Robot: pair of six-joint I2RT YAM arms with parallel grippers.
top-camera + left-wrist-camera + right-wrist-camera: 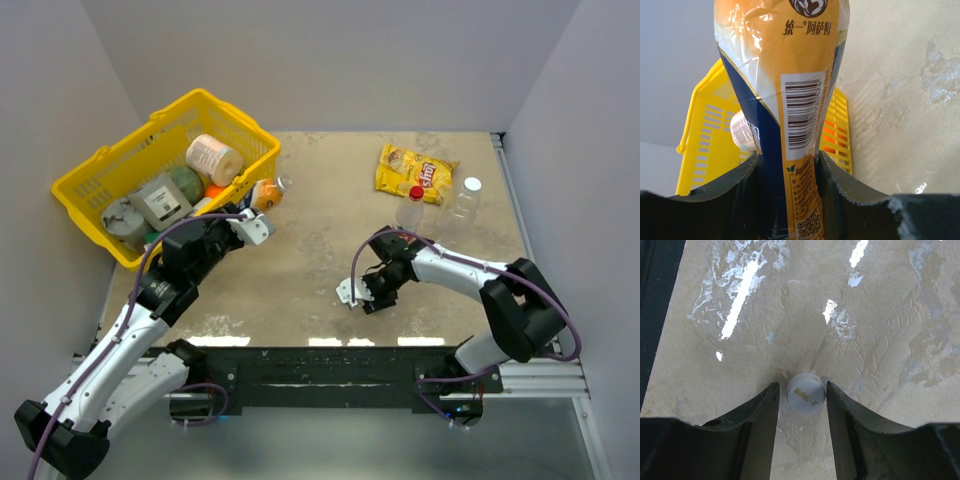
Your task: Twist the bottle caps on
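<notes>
White cap (805, 393) lay near front edge of desk (300, 290), between right gripper's (802, 386) spread jaws, left gripper (788, 156) pinched orange bottle (785, 75).

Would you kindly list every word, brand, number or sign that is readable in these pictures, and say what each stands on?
"统一®阿萨姆": on the orange bottle, on its label.
Its barcode digits, QR code and fine print: too small to read.
Yellowish print on the white cap: blurred.
Red logo on the yellow snack bag: too small to read.
Labels on goods in the yellow basket: too small to read.
</notes>
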